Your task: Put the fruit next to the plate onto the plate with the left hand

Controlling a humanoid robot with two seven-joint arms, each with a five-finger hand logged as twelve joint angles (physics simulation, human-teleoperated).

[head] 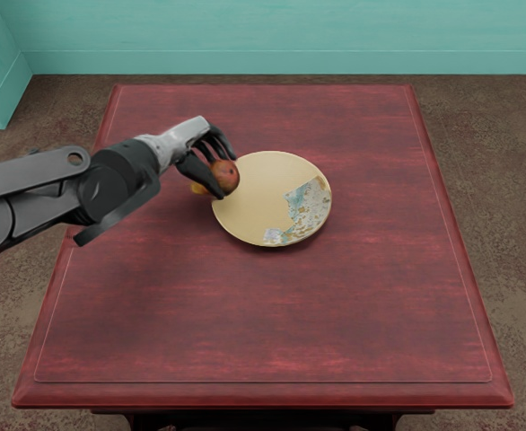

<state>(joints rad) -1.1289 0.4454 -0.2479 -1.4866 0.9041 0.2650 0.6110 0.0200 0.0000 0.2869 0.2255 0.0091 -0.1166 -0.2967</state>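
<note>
I have the left hand [205, 160] clasped around the reddish fruit [226, 175], fingers curled on it; the fruit sits right at the left rim of the plate [267, 193], whether lifted or resting I cannot tell; the plate's bare middle lies to the hand's right; I judge that a short carry that way, then a release, remains; the right arm is out of view.

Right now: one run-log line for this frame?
left hand: shut on round red-brown fruit | fruit: at left rim of round tan plate | release: not yet | right hand: not in view
</note>
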